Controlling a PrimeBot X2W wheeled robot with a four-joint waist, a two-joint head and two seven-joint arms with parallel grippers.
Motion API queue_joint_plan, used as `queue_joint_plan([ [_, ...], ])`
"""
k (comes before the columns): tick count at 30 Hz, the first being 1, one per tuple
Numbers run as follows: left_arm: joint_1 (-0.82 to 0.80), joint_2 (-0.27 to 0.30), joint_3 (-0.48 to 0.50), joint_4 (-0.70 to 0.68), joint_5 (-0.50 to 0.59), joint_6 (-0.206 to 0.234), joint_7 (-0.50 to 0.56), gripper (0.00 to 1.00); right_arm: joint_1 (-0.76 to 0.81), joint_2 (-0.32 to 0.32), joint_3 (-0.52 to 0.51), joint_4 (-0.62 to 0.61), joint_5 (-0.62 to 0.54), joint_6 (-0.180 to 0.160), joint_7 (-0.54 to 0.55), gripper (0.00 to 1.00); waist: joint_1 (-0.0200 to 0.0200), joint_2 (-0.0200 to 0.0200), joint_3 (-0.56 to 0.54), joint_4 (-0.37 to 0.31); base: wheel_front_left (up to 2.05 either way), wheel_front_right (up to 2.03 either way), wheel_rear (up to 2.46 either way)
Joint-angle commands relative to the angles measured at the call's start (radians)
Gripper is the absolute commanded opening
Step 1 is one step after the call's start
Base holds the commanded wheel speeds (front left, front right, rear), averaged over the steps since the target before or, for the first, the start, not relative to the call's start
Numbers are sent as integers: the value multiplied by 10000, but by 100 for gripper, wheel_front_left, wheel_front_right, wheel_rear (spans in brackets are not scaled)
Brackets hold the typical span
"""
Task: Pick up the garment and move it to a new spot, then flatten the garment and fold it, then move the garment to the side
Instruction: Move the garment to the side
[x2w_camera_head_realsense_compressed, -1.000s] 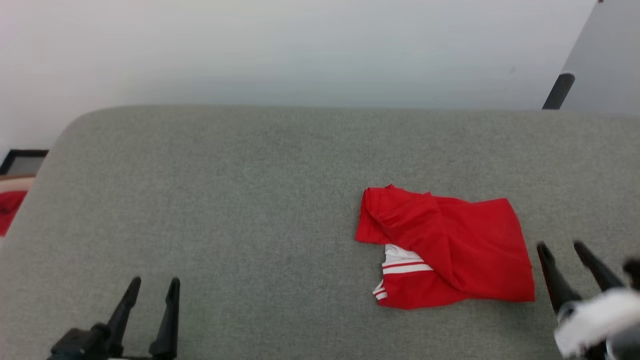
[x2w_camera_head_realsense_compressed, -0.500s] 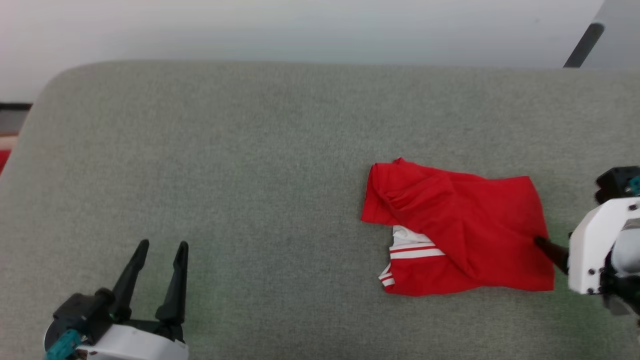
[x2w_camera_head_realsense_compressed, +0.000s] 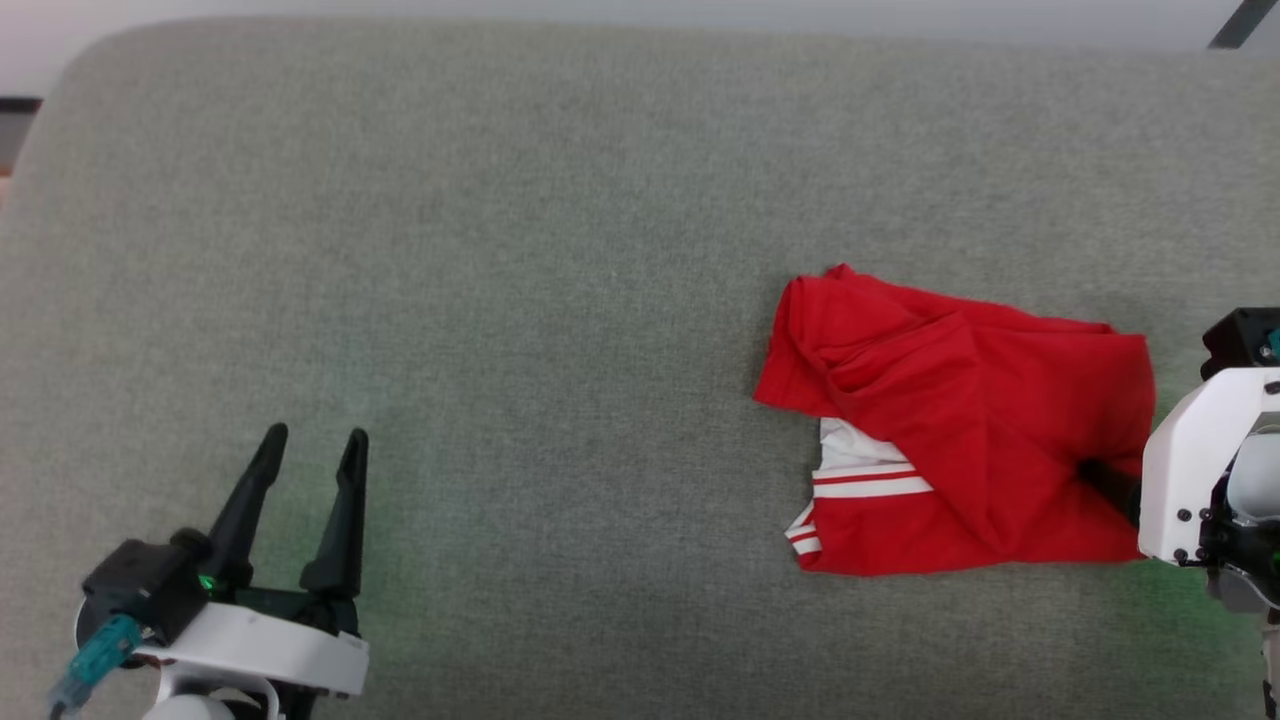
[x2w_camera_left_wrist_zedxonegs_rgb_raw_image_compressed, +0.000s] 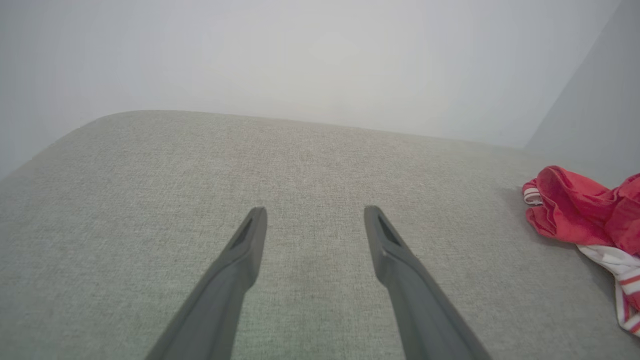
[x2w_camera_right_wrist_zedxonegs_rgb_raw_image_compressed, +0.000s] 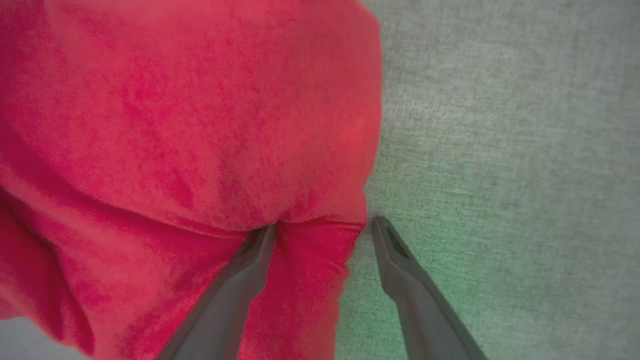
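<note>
The garment (x2w_camera_head_realsense_compressed: 960, 430) lies crumpled on the grey fabric counter (x2w_camera_head_realsense_compressed: 500, 250) at the right of the head view, a white striped sleeve (x2w_camera_head_realsense_compressed: 865, 472) at its lower left. The right wrist view shows the right hand (x2w_camera_right_wrist_zedxonegs_rgb_raw_image_compressed: 324, 224) spread wide astride its edge, one finger on red cloth, one on bare counter, gripping nothing. The left hand (x2w_camera_head_realsense_compressed: 315, 435), lower left, gapes empty; its wrist view shows a pale wall (x2w_camera_left_wrist_zedxonegs_rgb_raw_image_compressed: 300, 60) behind.

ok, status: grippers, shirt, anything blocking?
Both open. The left gripper hangs over grey surface, away from garment. The right gripper straddles garment edge, one finger on cloth. Nothing blocking seen.
</note>
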Motion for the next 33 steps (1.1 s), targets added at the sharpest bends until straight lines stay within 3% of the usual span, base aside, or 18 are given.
queue_joint_plan([
  [1,-110,4,-7,0,-35,7,8,100,162,244,108,195,-91,-2,94,100,0,-1,250,145,0,0,0],
  [2,-129,-20,-13,9,-35,7,10,100,220,318,145,229,-87,-2,127,100,0,-1,277,157,0,0,0],
  [3,-154,-38,-25,18,-33,7,8,100,260,363,177,236,-87,0,84,75,0,-1,302,166,0,0,0],
  [4,-184,-52,-31,27,-30,7,8,100,275,401,171,219,-71,1,-13,44,0,-1,318,171,0,0,0],
  [6,-218,-68,-36,49,-32,7,10,100,293,468,136,180,-10,1,-236,0,0,-1,323,164,0,0,0],
  [18,-163,31,-136,-150,81,7,8,100,241,102,21,-579,559,0,-1936,0,0,-1,115,-483,0,0,0],
  [27,-402,309,-549,-550,193,7,10,100,808,39,-1000,-1208,781,0,-3192,0,0,-1,126,-1581,0,0,0],
  [33,-546,657,-893,-1020,275,7,10,100,989,334,-1722,-1265,716,0,-3795,0,0,-1,250,-2462,0,0,0],
])
